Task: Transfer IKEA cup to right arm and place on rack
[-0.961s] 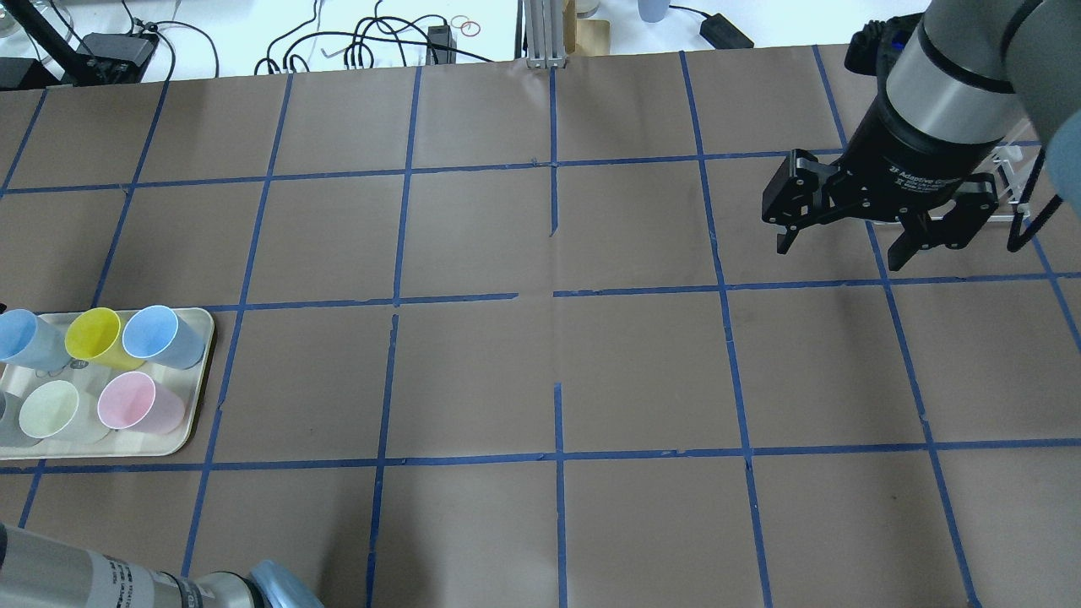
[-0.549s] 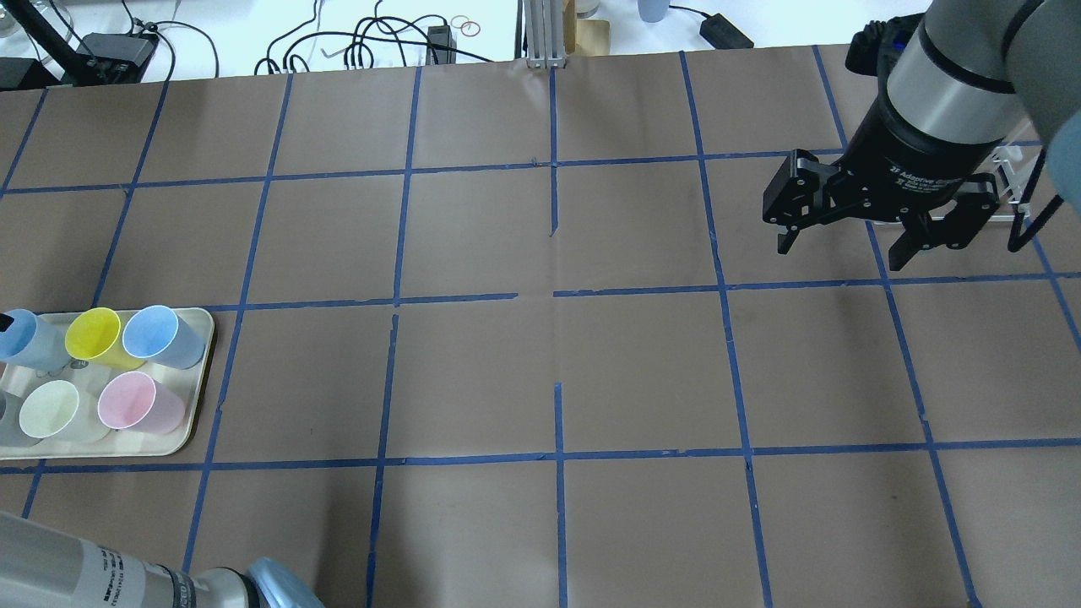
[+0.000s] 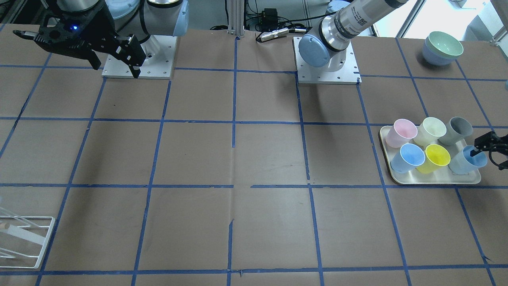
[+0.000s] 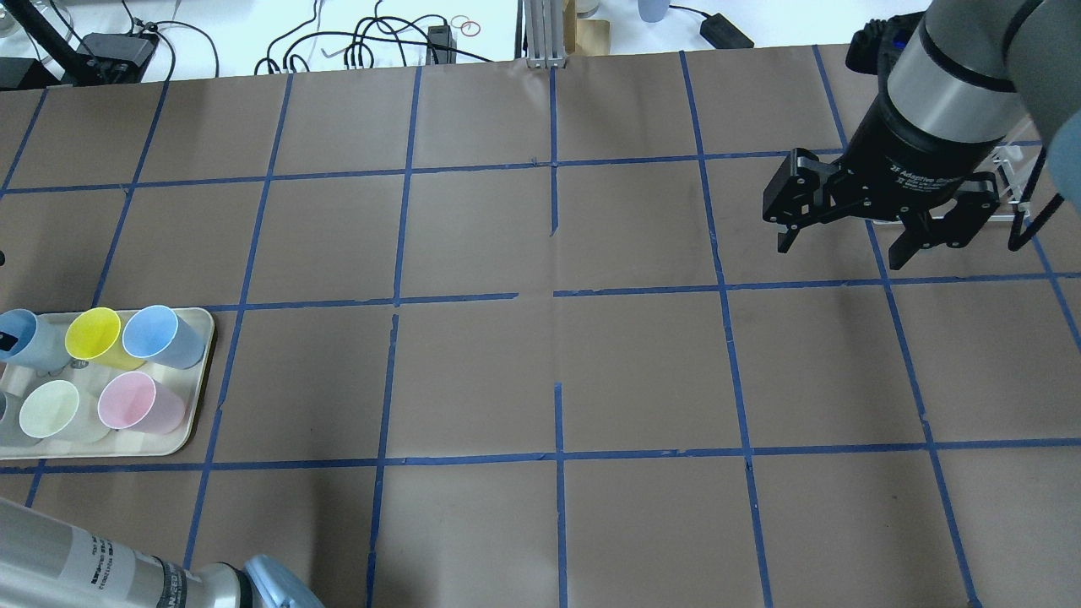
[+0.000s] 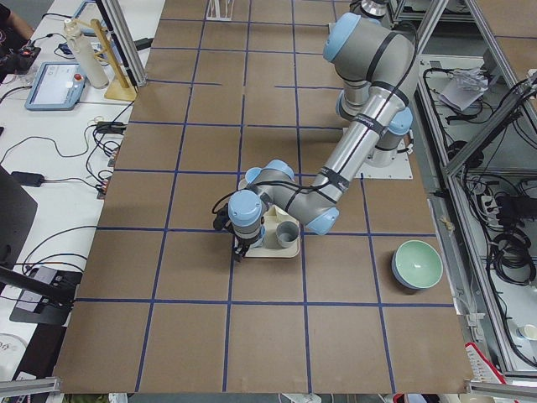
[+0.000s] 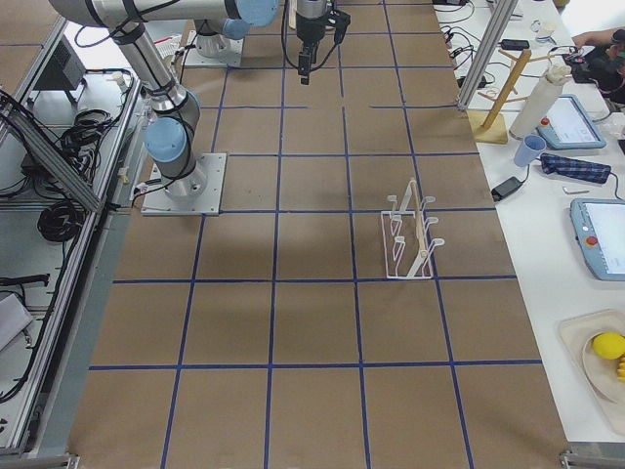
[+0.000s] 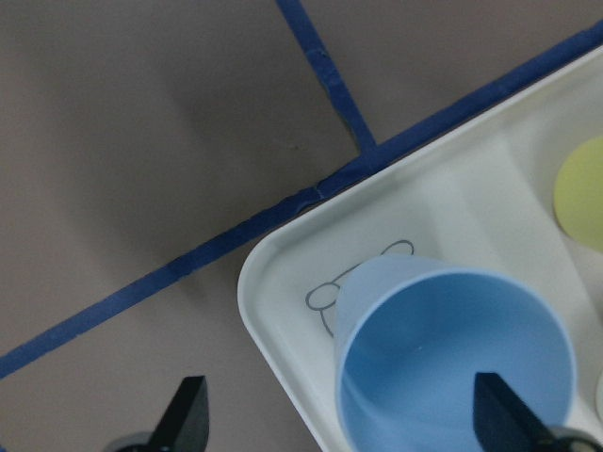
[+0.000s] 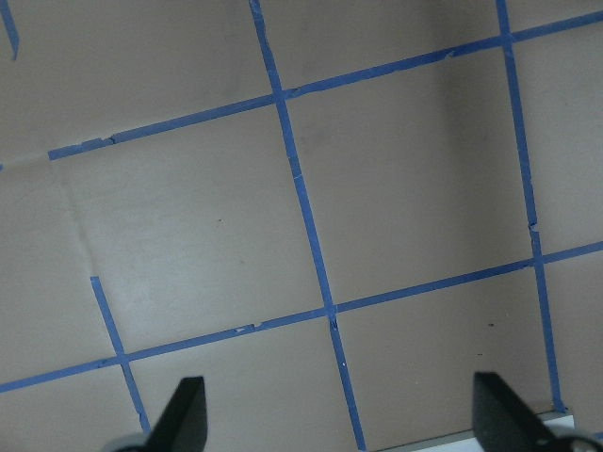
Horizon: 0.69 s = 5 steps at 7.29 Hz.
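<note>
The pale powder-blue IKEA cup (image 3: 465,161) stands at the outer corner of the cream tray (image 3: 436,180); it also shows in the overhead view (image 4: 29,342) and fills the left wrist view (image 7: 452,367). My left gripper (image 3: 488,155) is open and straddles the cup's wall, one finger (image 4: 8,342) inside the cup and the other outside it (image 7: 193,410). My right gripper (image 4: 839,253) is open and empty, held high over the far right of the table. The white wire rack (image 6: 410,234) stands beyond it, and one corner shows in the front view (image 3: 24,234).
On the tray stand a sky-blue cup (image 4: 156,333), a yellow cup (image 4: 93,333), a pink cup (image 4: 131,401), a pale green cup (image 4: 51,409) and a grey cup (image 3: 458,129). Stacked bowls (image 3: 442,47) sit beside the left arm's base.
The left gripper has moved in at the tray's outer edge and one finger has dropped into the pale blue cup. The right gripper has hardly moved.
</note>
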### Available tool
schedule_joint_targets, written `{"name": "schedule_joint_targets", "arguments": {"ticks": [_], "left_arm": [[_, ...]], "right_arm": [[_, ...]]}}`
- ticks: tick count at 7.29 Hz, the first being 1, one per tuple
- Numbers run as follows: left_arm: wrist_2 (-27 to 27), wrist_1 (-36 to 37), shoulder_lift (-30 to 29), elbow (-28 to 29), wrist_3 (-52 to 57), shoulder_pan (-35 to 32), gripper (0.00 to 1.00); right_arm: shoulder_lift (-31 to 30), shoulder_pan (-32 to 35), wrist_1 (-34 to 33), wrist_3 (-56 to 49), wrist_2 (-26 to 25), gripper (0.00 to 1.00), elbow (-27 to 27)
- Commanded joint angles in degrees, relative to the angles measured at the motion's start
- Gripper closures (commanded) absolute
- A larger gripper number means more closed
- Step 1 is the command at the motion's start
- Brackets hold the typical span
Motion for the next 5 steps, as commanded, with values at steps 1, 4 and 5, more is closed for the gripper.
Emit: {"name": "schedule_joint_targets", "arguments": {"ticks": [1, 4, 5], "left_arm": [[0.0, -0.5, -1.2, 0.7, 0.1, 0.1, 0.43], [-0.3, -0.6, -1.2, 0.6, 0.0, 0.1, 0.85], [-0.4, -0.7, -1.3, 0.6, 0.0, 0.1, 0.89]], "right_arm": [[-0.1, 0.0, -0.5, -0.3, -0.1, 0.0, -0.1], [0.0, 0.0, -0.5, -1.5, 0.1, 0.0, -0.5], [0.5, 0.0, 0.0, -1.6, 0.0, 0.0, -0.1]]}}
